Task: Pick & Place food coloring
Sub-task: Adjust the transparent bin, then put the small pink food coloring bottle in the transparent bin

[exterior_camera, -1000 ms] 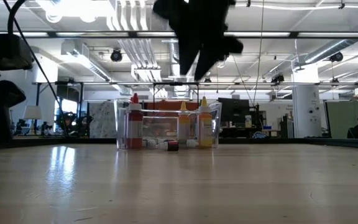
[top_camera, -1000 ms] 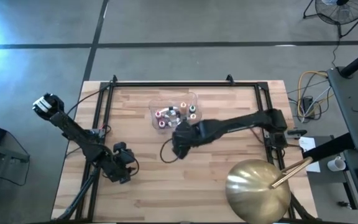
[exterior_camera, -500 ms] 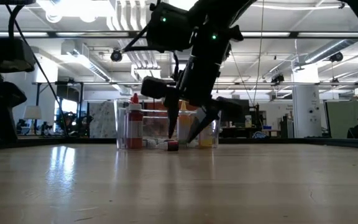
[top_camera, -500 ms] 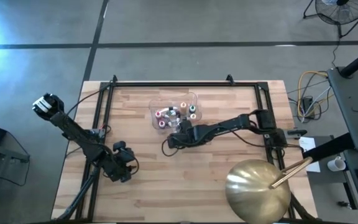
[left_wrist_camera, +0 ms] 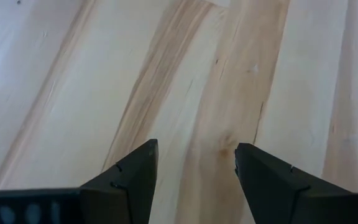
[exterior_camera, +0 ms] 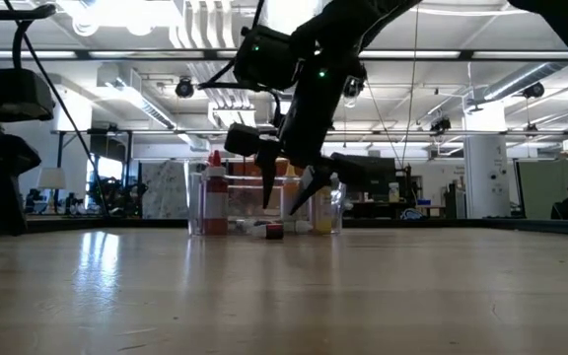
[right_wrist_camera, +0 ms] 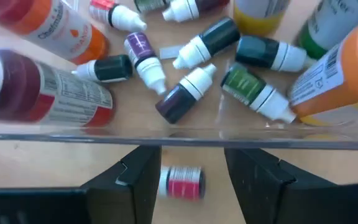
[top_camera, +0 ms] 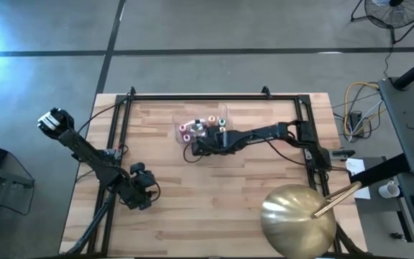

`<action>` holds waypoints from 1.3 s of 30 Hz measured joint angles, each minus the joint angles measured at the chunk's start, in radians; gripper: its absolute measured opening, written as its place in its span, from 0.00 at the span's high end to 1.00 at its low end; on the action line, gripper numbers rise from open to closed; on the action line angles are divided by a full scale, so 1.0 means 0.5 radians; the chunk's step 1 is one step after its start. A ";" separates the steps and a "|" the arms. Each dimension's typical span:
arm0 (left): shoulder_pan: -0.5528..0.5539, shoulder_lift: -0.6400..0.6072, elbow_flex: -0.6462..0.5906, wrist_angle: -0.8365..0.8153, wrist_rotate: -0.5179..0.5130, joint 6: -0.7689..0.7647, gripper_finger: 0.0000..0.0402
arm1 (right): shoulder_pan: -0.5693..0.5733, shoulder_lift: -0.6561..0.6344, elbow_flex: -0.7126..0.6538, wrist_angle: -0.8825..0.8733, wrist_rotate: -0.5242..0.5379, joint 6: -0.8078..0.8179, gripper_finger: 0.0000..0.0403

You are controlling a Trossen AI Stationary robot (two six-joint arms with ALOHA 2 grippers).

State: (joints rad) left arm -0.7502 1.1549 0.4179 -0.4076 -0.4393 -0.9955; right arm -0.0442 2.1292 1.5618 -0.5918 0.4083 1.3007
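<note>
Right gripper (right_wrist_camera: 185,171) lowered, food coloring (right_wrist_camera: 182,182) lying crosswise

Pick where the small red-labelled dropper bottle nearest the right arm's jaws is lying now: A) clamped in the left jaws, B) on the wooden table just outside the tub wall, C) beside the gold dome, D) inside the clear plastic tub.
B: the right wrist view shows the small red-labelled dropper bottle lying on the wooden table, outside the clear plastic tub wall, between the open jaws of the right gripper.
</note>
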 joint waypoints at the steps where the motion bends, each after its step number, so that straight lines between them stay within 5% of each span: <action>1: 0.000 0.000 -0.004 0.001 0.000 -0.003 0.53 | -0.007 0.001 0.004 0.010 0.000 -0.037 0.58; 7: 0.000 0.000 -0.024 0.006 0.000 -0.042 0.53 | 0.038 0.000 0.032 0.015 -0.041 -0.527 0.58; 19: 0.002 0.000 -0.026 0.011 0.001 -0.057 0.53 | 0.289 0.001 0.028 0.008 -0.139 -2.020 0.58; 31: 0.033 -0.081 -0.027 0.012 0.064 -0.171 0.53 | 0.318 -0.014 0.018 -0.121 -0.021 -1.604 0.58; 39: 0.285 -0.135 -0.043 0.014 0.072 -0.498 0.53 | 0.398 -0.014 -0.123 -0.162 0.036 -2.026 0.58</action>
State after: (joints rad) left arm -0.6078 1.0874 0.3964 -0.4007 -0.4032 -1.2446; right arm 0.1550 2.1220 1.5003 -0.6727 0.4263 0.2878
